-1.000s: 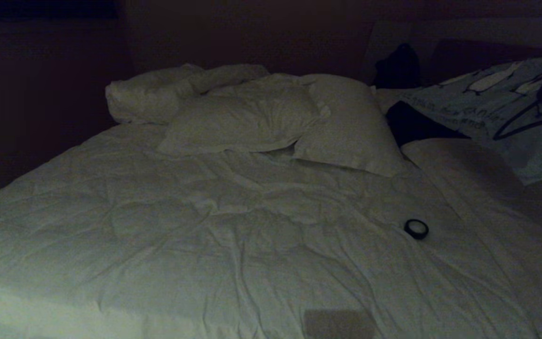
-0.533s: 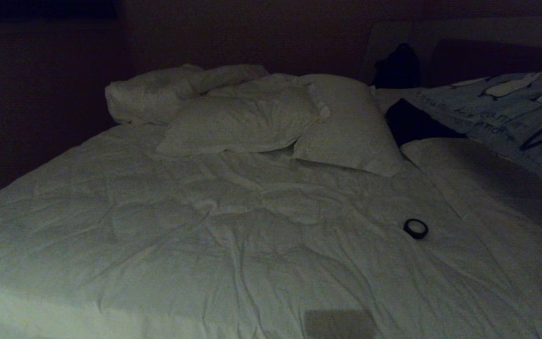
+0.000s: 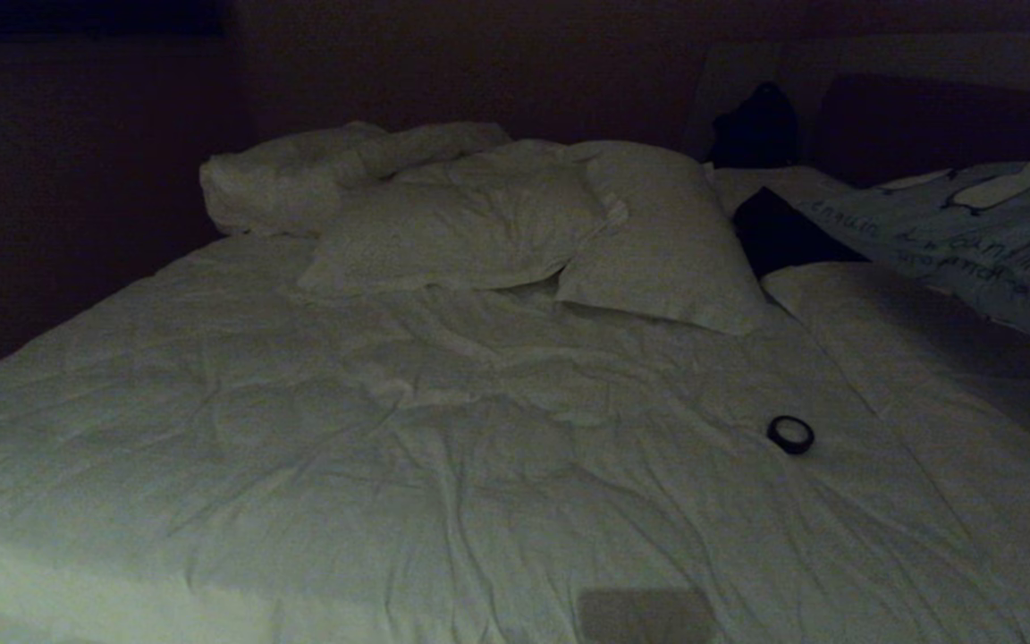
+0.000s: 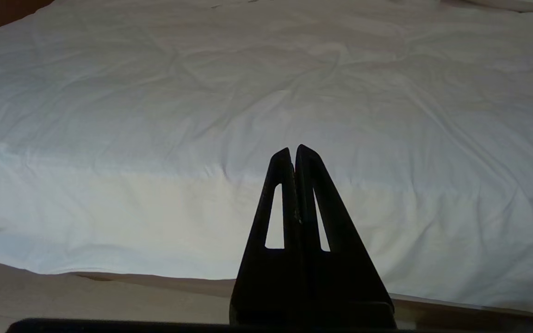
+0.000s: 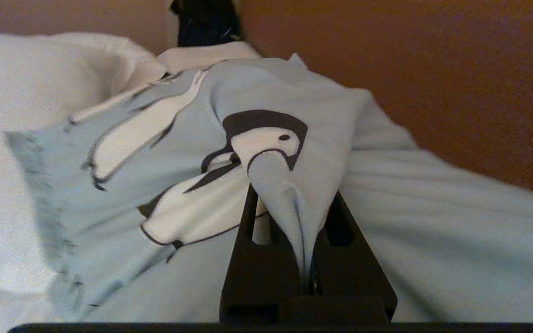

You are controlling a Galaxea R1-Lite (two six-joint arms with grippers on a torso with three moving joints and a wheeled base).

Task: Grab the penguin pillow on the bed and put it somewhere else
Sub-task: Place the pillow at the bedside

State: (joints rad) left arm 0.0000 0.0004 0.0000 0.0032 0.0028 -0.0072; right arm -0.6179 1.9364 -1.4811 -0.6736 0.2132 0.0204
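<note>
- The pillow (image 3: 971, 237) sits at the right edge of the head frame, partly out of view, by the bed's (image 3: 390, 465) right side.
- Your right gripper (image 5: 306, 259) pinches only a thin fold of its cover; that fold could slip free, and the pillow would drop.
- A black ring (image 3: 790, 434) lies at lower right on the duvet; a sagging pillow could drag it.
- Your left gripper (image 4: 295, 152) hangs closed and empty over the bed's near edge.
- Count: one penguin pillow, about three white pillows (image 3: 479, 224), one ring.
</note>
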